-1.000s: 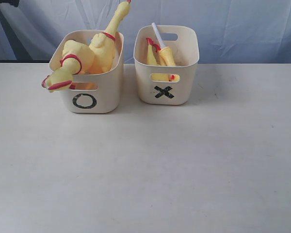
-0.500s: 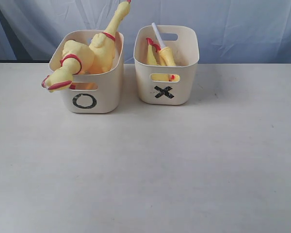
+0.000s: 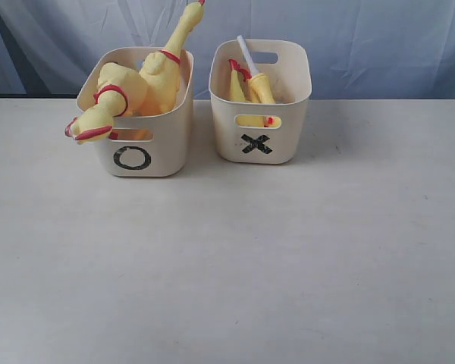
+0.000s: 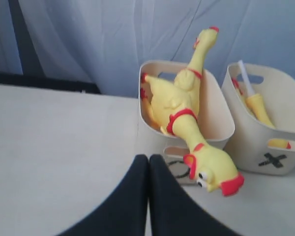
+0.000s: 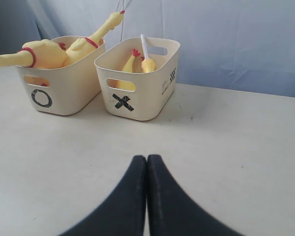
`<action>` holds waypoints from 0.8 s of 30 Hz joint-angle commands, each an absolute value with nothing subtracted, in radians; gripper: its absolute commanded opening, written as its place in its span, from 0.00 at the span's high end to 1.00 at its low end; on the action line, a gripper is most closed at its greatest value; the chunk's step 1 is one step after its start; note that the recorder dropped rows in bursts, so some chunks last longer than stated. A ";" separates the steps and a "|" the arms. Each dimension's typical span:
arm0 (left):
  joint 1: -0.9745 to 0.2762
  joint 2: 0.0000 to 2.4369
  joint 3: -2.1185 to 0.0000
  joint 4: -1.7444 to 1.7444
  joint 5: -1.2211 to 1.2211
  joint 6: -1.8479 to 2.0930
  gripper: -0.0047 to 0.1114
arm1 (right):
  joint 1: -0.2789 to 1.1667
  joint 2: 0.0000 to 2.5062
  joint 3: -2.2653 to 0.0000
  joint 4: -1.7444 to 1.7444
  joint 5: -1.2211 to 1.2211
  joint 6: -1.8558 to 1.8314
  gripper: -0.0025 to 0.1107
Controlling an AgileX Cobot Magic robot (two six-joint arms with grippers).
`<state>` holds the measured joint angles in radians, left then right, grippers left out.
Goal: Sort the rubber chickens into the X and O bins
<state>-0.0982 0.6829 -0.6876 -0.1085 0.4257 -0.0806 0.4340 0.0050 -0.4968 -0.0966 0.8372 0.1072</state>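
Nearest, at the bottom centre of each wrist view, the left arm's jaws and the right arm's jaws are pressed together with nothing between them. They sit over bare tabletop (image 3: 227,273), well apart from the bins, and no chicken lies on the tabletop in any view. Farther back, in the upper left of the exterior view, the O bin (image 3: 159,148) holds two. The first chicken (image 3: 98,115) droops its head over the front left rim, and the second chicken (image 3: 178,34) pokes its neck up past the back corner. Just beside it, at upper centre, the X bin (image 3: 288,129) holds the third chicken (image 3: 259,87). A pale rod (image 3: 245,47) rises next to it; what that is I cannot tell. By my reading the sorting is finished, with all three binned and nothing left to place, though the pictures do not say which bin each belonged in.
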 commanded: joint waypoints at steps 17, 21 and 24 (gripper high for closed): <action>-0.103 0.593 -0.473 -0.047 0.095 -0.066 0.96 | 0.430 0.000 -0.492 -0.100 0.832 0.107 0.98; -0.103 0.593 -0.473 -0.047 0.095 -0.066 0.96 | 0.430 0.000 -0.492 -0.100 0.832 0.107 0.98; -0.122 0.593 -0.473 -0.043 0.095 -0.066 0.96 | 0.430 0.000 -0.492 -0.100 0.832 0.107 0.98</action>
